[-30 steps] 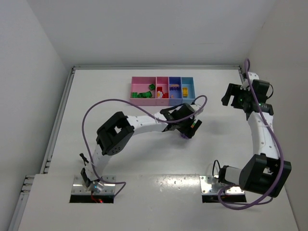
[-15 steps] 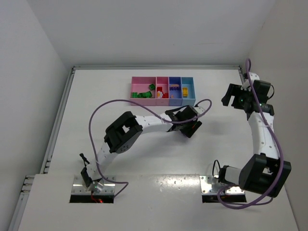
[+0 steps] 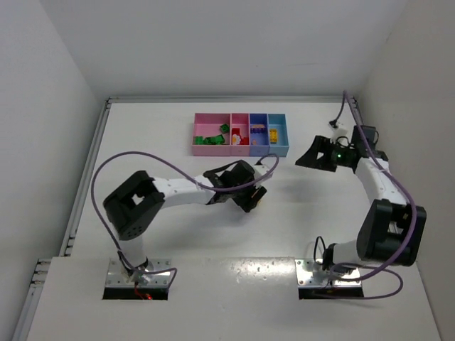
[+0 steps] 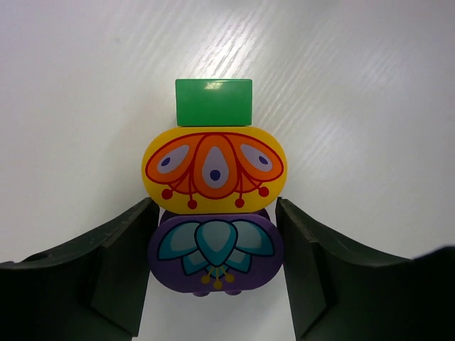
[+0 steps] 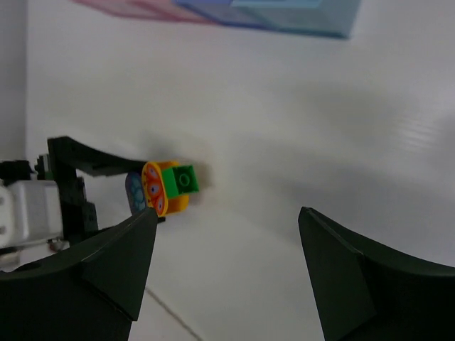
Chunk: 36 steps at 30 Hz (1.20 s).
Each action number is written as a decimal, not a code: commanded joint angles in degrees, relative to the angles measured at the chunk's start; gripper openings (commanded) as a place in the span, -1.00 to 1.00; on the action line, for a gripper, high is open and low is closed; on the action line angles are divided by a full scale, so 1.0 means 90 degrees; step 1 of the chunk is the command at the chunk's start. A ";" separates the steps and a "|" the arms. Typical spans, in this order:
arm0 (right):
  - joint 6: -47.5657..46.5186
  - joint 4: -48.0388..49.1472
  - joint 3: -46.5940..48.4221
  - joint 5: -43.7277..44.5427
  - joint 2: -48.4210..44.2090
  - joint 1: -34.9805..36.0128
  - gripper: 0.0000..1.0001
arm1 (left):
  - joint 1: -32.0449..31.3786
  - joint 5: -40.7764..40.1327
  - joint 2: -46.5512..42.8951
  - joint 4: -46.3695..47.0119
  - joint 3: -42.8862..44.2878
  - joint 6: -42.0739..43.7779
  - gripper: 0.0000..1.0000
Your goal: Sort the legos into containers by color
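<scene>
Pinching: left pincer (image 4: 215, 213) clamps purple end of lego stack (image 4: 213, 170).
Axis: stack runs straight ahead, green end foremost.
Room: open tabletop (image 4: 370, 85) around it; containers (image 3: 213, 150) well apart, near far edge.
Spread: right pincer (image 5: 227, 213).

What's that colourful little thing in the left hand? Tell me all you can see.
The stack is three glossy plastic pieces joined in a row: a purple oval with teal petals, a yellow oval with orange petals, and a plain green brick at the end. The left hand grips the purple oval, a dark finger against each side; the rest sticks out beyond them. It is over the white table; whether it touches it, I cannot tell.
</scene>
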 commanded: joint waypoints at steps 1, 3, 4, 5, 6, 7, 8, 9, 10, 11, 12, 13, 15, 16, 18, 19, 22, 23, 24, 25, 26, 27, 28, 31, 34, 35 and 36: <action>0.0090 -0.0071 0.0005 -0.1432 0.0276 0.0417 0.61 | 0.0062 0.0193 -0.1050 0.0927 -0.0341 0.0381 -0.58; 0.0031 -0.0130 0.0006 -0.1696 0.0559 0.0720 0.61 | 0.0062 0.0193 -0.1218 0.0928 -0.0342 0.0382 -0.58; 0.0031 -0.0131 0.0093 -0.1901 0.0657 0.0827 0.61 | 0.0062 0.0193 -0.1286 0.0928 -0.0400 0.0382 -0.58; 0.0031 -0.0131 0.0190 -0.2000 0.0755 0.0925 0.61 | 0.0062 0.0135 -0.1345 0.0928 -0.0401 0.0382 -0.58; 0.0031 -0.0131 0.0191 -0.2204 0.0911 0.1138 0.61 | 0.0062 0.0135 -0.1413 0.0928 -0.0401 0.0382 -0.58; 0.0031 -0.0131 0.0336 -0.2312 0.0999 0.1237 0.61 | 0.0062 0.0135 -0.1414 0.0928 -0.0401 0.0382 -0.58; 0.0031 -0.0131 0.0405 -0.2429 0.1068 0.1344 0.61 | 0.0062 0.0135 -0.1414 0.0928 -0.0343 0.0382 -0.58; 0.0031 -0.0131 0.0474 -0.2527 0.1146 0.1529 0.61 | 0.0062 0.0135 -0.1414 0.0870 -0.0342 0.0382 -0.58; 0.0031 -0.0131 0.0600 -0.2596 0.1263 0.1618 0.61 | 0.0062 0.0135 -0.1472 0.0869 -0.0342 0.0382 -0.58; 0.0031 -0.0131 0.0659 -0.2596 0.1322 0.1687 0.61 | 0.0062 0.0135 -0.1473 0.0869 -0.0274 0.0440 -0.58; 0.0031 -0.0131 0.0660 -0.2654 0.1380 0.1745 0.61 | 0.0062 0.0077 -0.1473 0.0869 -0.0274 0.0440 -0.58; -0.0114 -0.0227 0.0815 -0.2655 0.1449 0.1823 0.61 | 0.0062 0.0076 -0.1473 0.0811 -0.0274 0.0440 -0.58; -0.0319 -0.0461 0.0962 -0.2655 0.1701 0.1824 0.58 | 0.0062 0.0076 -0.1531 0.0811 -0.0205 0.0498 -0.58; -0.0378 -0.0530 0.1021 -0.2713 0.1761 0.1882 0.58 | 0.0062 0.0076 -0.1531 0.0811 -0.0205 0.0499 -0.58; -0.0456 -0.0531 0.1079 -0.2791 0.1820 0.1950 0.55 | 0.0062 0.0076 -0.1589 0.0811 -0.0137 0.0499 -0.58; -0.0457 -0.0628 0.1080 -0.2792 0.1820 0.1951 0.52 | 0.0062 0.0076 -0.1590 0.0811 -0.0137 0.0499 -0.58; -0.0886 -0.1018 0.1245 -0.2860 0.1977 0.2068 0.49 | 0.0062 -0.0002 -0.1590 0.0811 -0.0069 0.0499 -0.58; -0.0964 -0.1077 0.1246 -0.2918 0.2054 0.2068 0.49 | 0.0062 -0.0060 -0.1590 0.0811 -0.0011 0.0499 -0.58; -0.1110 -0.1078 0.1246 -0.2919 0.2055 0.2068 0.49 | 0.0062 -0.0061 -0.1590 0.0811 -0.0010 0.0499 -0.58; -0.1247 -0.1358 0.1304 -0.2996 0.2171 0.2068 0.49 | 0.0062 -0.0119 -0.1657 0.0811 -0.0010 0.0499 -0.58; -0.1374 -0.1506 0.1392 -0.2997 0.2172 0.2068 0.49 | 0.0062 -0.0119 -0.1658 0.0811 -0.0010 0.0499 -0.58; -0.1491 -0.1643 0.1392 -0.3084 0.2269 0.2068 0.47 | 0.0062 -0.0119 -0.1658 0.0811 -0.0010 0.0499 -0.58; -0.1666 -0.1818 0.1460 -0.3172 0.2270 0.2068 0.44 | 0.0062 -0.0187 -0.1726 0.0811 -0.0010 0.0499 -0.58; -0.1668 -0.1820 0.1461 -0.3367 0.2328 0.2068 0.12 | 0.0062 -0.0255 -0.1726 0.0811 -0.0010 0.0499 -0.58; -0.1727 -0.1820 0.1519 -0.3660 0.2387 0.2068 -0.33 | 0.0062 -0.0314 -0.1784 0.0811 -0.0010 0.0557 -0.58; -0.1727 -0.1820 0.1519 -0.3815 0.2387 0.2068 -0.50 | 0.0062 -0.0315 -0.1785 0.0811 -0.0068 0.0558 -0.58; -0.1727 -0.1820 0.1519 -0.3885 0.2387 0.2068 -0.58 | 0.0062 -0.0373 -0.1785 0.0811 -0.0069 0.0558 -0.58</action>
